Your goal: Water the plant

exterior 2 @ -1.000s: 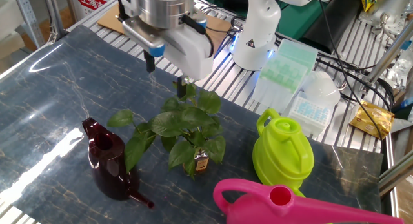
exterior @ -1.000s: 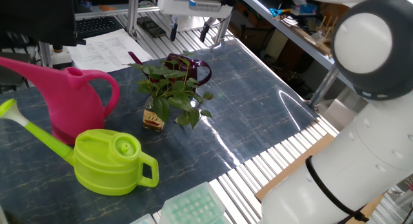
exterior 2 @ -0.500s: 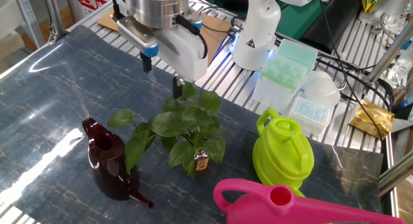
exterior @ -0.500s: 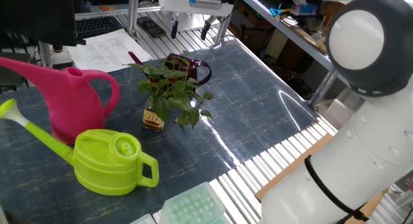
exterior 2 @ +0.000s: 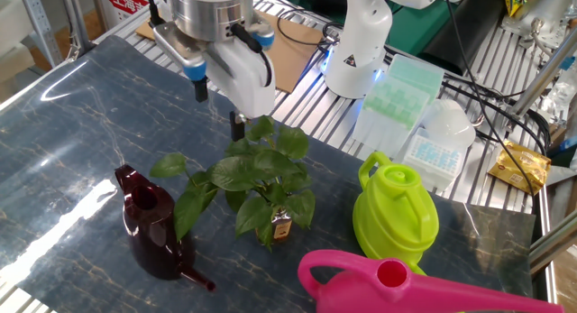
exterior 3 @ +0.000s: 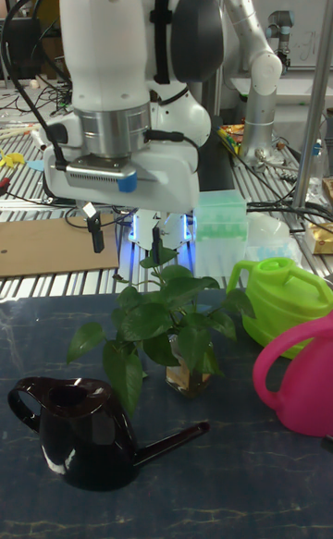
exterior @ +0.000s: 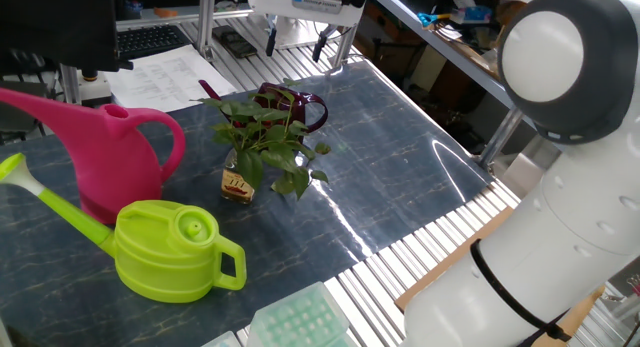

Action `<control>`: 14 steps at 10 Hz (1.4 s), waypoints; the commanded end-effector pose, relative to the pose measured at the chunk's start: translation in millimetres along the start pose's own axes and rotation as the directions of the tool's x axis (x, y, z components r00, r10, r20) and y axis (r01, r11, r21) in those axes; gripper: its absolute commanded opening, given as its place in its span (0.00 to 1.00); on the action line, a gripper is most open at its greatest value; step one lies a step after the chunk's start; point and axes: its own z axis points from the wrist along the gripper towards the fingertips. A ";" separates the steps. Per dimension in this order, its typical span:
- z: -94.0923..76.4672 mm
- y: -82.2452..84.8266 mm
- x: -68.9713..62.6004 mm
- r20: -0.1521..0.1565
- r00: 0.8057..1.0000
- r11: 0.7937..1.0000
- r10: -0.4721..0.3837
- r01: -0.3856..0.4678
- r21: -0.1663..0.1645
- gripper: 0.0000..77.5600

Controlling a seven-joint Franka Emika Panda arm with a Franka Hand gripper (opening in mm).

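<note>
Hovering above the surface (exterior 2: 81,105), the gripper (exterior 2: 218,108) hangs with its fingers (exterior 2: 199,89) spread and nothing between them. The plant (exterior 2: 257,182) stands just below and slightly to the side of the fingers, its leaves reaching up close to one fingertip in the tall fixed view; its small glass bottle (exterior 3: 188,374) rests upright on the surface. The dark maroon watering can (exterior 2: 149,225) sits beyond the plant from the fingers, near its leaves, handle (exterior 3: 23,402) away from the spout (exterior 3: 171,441). A green watering can (exterior 2: 395,214) and a pink watering can (exterior: 105,147) stand further off.

The step in hand looks like reaching for a can. To do it well, the fingers should probably pass over or around the foliage rather than through it, descend with the handle centred between them, and close firmly, since a tilted can will want to swing. The light bottle could tip if brushed.
</note>
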 end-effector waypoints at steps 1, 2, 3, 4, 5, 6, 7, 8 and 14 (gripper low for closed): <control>0.8 -0.4 -1.4 0.004 0.999 0.999 0.042 -0.042 -0.002 1.00; 1.5 -0.7 -1.5 0.006 0.999 0.999 0.047 -0.047 0.000 1.00; 1.5 -0.7 -1.5 0.003 0.998 0.998 0.057 -0.057 0.001 1.00; 1.5 -0.7 -1.5 -0.002 0.997 0.997 0.084 -0.084 0.002 1.00; 1.5 -0.7 -1.5 0.002 0.994 0.994 0.112 -0.112 -0.001 1.00; 1.5 -0.7 -1.5 0.004 0.993 0.993 0.120 -0.120 0.000 1.00; 1.5 -0.7 -1.5 0.006 0.977 0.977 0.213 -0.213 0.000 1.00; 1.5 -0.7 -1.5 -0.011 0.950 0.950 0.312 -0.312 -0.007 1.00; 1.5 -0.7 -1.5 -0.022 0.814 0.814 0.580 -0.581 -0.007 1.00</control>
